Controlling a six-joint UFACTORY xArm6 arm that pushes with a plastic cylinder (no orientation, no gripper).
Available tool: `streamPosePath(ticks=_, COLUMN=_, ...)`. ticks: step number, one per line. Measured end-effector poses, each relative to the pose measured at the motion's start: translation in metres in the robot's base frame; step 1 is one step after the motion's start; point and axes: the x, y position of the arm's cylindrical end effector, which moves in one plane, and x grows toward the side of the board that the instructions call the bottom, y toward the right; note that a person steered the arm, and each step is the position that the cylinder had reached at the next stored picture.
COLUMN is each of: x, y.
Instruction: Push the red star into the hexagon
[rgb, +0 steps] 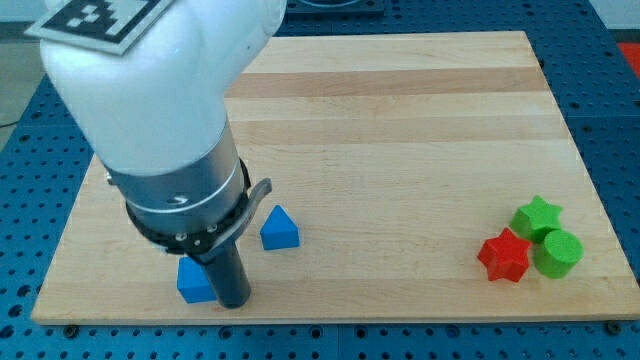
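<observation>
The red star (503, 256) lies on the wooden board near the view's bottom right. It touches a green star (537, 217) above it and a green hexagon-like block (558, 253) to its right. My tip (234, 303) stands at the view's bottom left, far from the red star. It is right next to a blue block (194, 282) on its left. A blue triangle (279, 229) lies just up and right of the tip.
The wooden board (400, 120) lies on a blue perforated table (620, 120). The arm's large white and grey body (160, 110) covers the board's upper left. The board's bottom edge runs just below the tip and the blocks.
</observation>
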Motion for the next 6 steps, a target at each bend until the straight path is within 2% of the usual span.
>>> streamPosePath(ticks=1, x=0.008, y=-0.024)
streamPosePath(ticks=2, x=-0.019, y=-0.060)
streamPosePath(ticks=3, x=-0.054, y=-0.068)
streamPosePath(ticks=5, x=-0.103, y=-0.041)
streamPosePath(ticks=6, x=-0.111, y=-0.018)
